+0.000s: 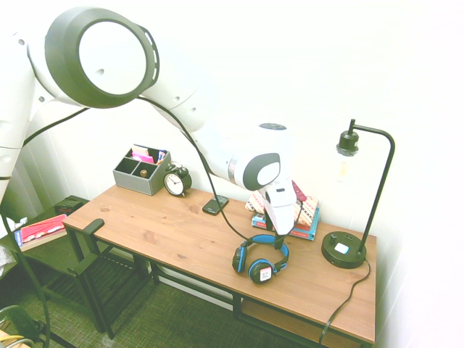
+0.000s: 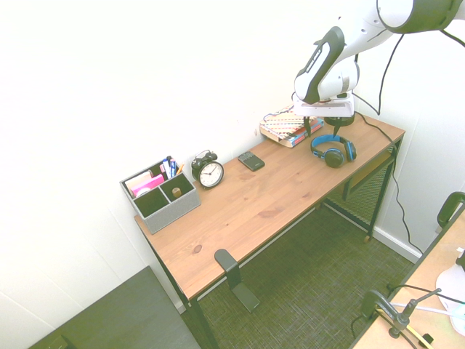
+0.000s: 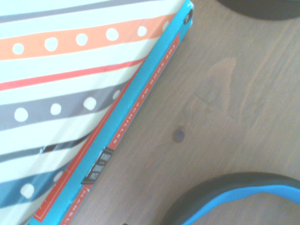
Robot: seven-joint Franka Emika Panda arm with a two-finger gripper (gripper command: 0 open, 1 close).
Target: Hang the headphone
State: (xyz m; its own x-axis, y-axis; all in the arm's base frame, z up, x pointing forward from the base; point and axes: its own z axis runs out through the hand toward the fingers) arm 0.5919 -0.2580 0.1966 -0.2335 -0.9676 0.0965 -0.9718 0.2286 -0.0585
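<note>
One blue-banded headphone lies on the desk under spread fingers

Nearest in the first exterior view, the white arm (image 1: pixel 112 58) fills the upper left of the frame and reaches down toward right of center. At lower left, a dark side table (image 1: pixel 51 272) bears a red-and-blue book (image 1: pixel 42 229). A black bracket (image 1: pixel 93 226) sits on the near edge of the wooden desk (image 1: pixel 163 228), left of center.

The headphone (image 1: pixel 272 238) rests on the desktop below and right of center, its black ear cups toward the near edge and a white sticker on one. Above its headband, the gripper (image 2: pixel 322 135) points down with its fingers wide apart, pinching nothing; whether a tip touches the band, I cannot tell.

Beyond, a black lamp (image 1: pixel 344 250) stands at right, beside a stack of books (image 1: pixel 307 224) under the arm's end. Farther back, a dark phone (image 1: pixel 214 205) lies near center, then come a black alarm clock (image 1: pixel 177 181), upright, and a gray organizer (image 1: pixel 141 177) holding pens and pink paper, upper left of center.
</note>
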